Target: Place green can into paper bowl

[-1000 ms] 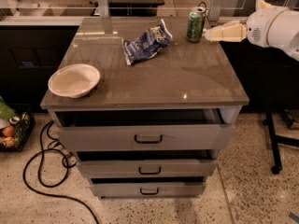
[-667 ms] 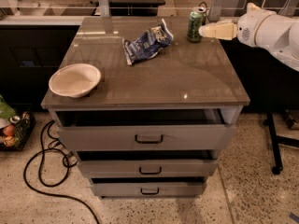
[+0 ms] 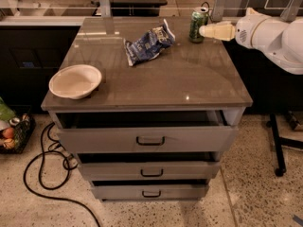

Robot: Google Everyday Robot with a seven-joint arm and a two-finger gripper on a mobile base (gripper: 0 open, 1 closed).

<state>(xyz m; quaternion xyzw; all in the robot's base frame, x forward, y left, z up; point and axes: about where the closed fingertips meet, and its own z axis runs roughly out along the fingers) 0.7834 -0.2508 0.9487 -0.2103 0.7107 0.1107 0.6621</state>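
A grey three-drawer cabinet with a glossy grey-brown top [image 3: 184, 79] stands on a speckled floor, seen from above and in front. A small green aluminium drink can with a silver top [image 3: 197, 26] stands upright near the back right corner of the top, close to the rear edge. The robot's pale cream gripper [image 3: 206, 30] reaches in from the right at can height, and its tip is right at the can's right side. Whether it touches the can cannot be told, but the gripper is open. Behind it, the bulky white arm [image 3: 277, 34] hangs past the cabinet's right edge.

A shallow, round, off-white paper bowl with a wide rim [image 3: 75, 81] sits near the front left corner, just inside the left edge and well apart from the can. A wrinkled blue-and-white snack bag [image 3: 148, 44] lies towards the back of the top, left of the can and roughly between the can and the bowl. A broad stretch of bare surface covers the front and right half of the top.

The top drawer [image 3: 147, 138] is pulled out a little, showing a dark gap beneath the top's front edge. A black cable [image 3: 42, 176] loops on the floor to the left, and a dark basket [image 3: 16, 134] sits at the left margin.
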